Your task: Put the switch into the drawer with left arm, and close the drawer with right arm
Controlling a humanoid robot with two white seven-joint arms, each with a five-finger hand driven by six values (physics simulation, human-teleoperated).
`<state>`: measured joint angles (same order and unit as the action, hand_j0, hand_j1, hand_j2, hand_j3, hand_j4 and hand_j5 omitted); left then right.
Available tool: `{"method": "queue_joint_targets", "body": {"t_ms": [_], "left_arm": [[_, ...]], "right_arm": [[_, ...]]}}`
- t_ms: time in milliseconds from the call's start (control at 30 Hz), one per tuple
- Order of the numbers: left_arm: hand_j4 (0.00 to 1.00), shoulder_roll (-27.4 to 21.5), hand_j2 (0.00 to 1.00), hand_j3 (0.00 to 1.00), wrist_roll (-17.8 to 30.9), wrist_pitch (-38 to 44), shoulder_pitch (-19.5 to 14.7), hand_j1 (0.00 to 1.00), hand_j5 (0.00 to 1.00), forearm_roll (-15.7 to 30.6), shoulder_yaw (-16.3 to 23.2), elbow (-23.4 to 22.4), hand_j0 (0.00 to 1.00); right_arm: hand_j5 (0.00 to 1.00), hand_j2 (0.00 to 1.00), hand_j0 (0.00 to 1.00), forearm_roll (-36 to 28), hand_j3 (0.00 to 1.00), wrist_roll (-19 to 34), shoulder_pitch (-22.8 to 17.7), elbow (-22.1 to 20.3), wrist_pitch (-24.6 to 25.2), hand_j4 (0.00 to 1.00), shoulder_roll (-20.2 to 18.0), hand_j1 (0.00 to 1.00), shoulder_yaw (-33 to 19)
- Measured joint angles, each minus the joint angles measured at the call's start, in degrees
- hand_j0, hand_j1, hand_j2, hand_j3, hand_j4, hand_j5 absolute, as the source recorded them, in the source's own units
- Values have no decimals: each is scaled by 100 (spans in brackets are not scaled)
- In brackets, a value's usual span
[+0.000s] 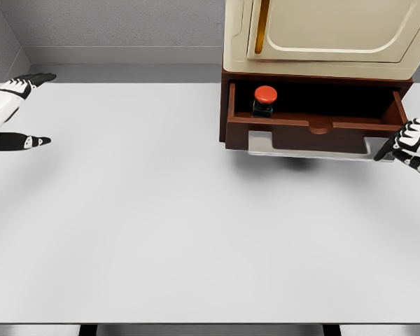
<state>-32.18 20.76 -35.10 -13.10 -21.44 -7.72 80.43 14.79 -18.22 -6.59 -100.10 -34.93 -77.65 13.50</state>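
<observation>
The switch (264, 100), a small dark box with a red round button on top, sits inside the open brown drawer (315, 129) near its left end. The drawer sticks out from under a cream cabinet (322, 35) at the back right of the table. My left hand (17, 112) hovers at the far left edge, well away from the drawer, fingers spread and holding nothing. My right hand (413, 143) is at the right edge, just beside the drawer's front right corner, fingers relaxed and holding nothing.
The white table (161, 224) stretches across the view. A grey plate (266, 148) shows under the drawer front. A grey wall runs behind.
</observation>
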Motion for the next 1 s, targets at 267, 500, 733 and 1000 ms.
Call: {"method": "queue_joint_targets", "body": {"t_ms": [267, 500, 733, 1000], "left_arm": [[100, 1, 100, 100, 1, 0, 0, 100, 100, 0, 0, 5, 100], [100, 5, 100, 100, 1, 0, -9, 100, 100, 0, 0, 6, 100], [100, 5, 100, 100, 0, 0, 0, 100, 100, 0, 0, 7, 100], [100, 5, 100, 100, 1, 0, 0, 100, 100, 0, 0, 6, 100]], "right_arm": [[49, 49, 49, 4, 49, 10, 9, 170, 0, 49, 216, 49, 7], [49, 49, 49, 10, 49, 20, 44, 279, 0, 49, 342, 49, 7], [50, 50, 50, 6, 50, 47, 79, 107, 0, 50, 561, 50, 6], [51, 51, 51, 32, 51, 57, 193, -43, -1, 51, 820, 51, 6]]}}
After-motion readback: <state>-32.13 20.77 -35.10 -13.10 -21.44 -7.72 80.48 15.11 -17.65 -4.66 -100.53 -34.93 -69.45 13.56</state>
